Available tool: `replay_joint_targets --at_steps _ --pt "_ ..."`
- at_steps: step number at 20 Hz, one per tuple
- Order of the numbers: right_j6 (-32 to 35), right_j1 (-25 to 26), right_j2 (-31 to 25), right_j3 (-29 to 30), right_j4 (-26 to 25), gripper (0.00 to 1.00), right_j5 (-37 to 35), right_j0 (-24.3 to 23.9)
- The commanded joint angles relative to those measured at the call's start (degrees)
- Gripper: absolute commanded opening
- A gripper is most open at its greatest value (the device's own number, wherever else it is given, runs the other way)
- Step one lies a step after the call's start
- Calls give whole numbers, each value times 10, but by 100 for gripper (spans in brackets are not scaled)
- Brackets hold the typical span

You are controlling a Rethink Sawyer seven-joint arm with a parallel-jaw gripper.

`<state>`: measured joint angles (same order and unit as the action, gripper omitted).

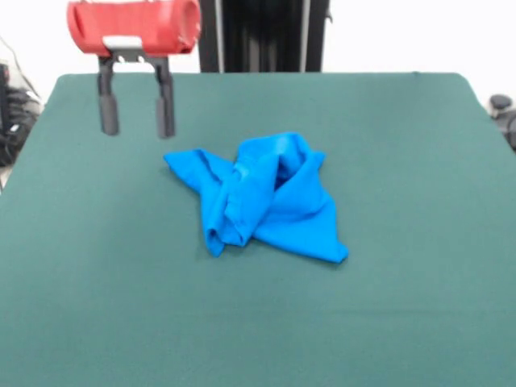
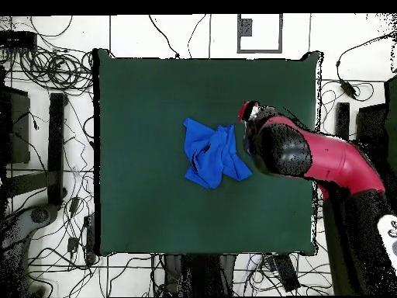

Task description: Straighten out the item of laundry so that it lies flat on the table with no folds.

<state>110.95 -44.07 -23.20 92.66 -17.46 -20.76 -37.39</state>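
The item of laundry (image 1: 262,197) is a bright blue shirt, crumpled in a bunched heap with many folds near the middle of the dark green table (image 1: 403,322). From above, the item of laundry (image 2: 213,154) shows as a small wrinkled clump on the table (image 2: 147,202). My gripper (image 1: 135,125) hangs open above the table, up and to the left of the cloth in the front view, holding nothing and not touching it. In the overhead view the red arm (image 2: 326,159) covers the gripper, just right of the cloth.
Cables (image 2: 54,66) and dark equipment lie on the floor around the table. A black pedestal (image 1: 262,36) stands behind the table's far edge.
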Motion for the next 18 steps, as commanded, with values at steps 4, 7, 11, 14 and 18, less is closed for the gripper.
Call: replay_joint_targets --at_steps 4,7,11,14,18 --pt "-46 11 -76 78 -13 100 -51 18" --pt "-44 12 -76 78 -16 100 -50 19" --pt "-44 14 -79 78 -21 100 -48 19" --pt "-48 13 -80 78 -24 100 -53 20" --pt "-69 12 -87 76 -34 100 -62 20"
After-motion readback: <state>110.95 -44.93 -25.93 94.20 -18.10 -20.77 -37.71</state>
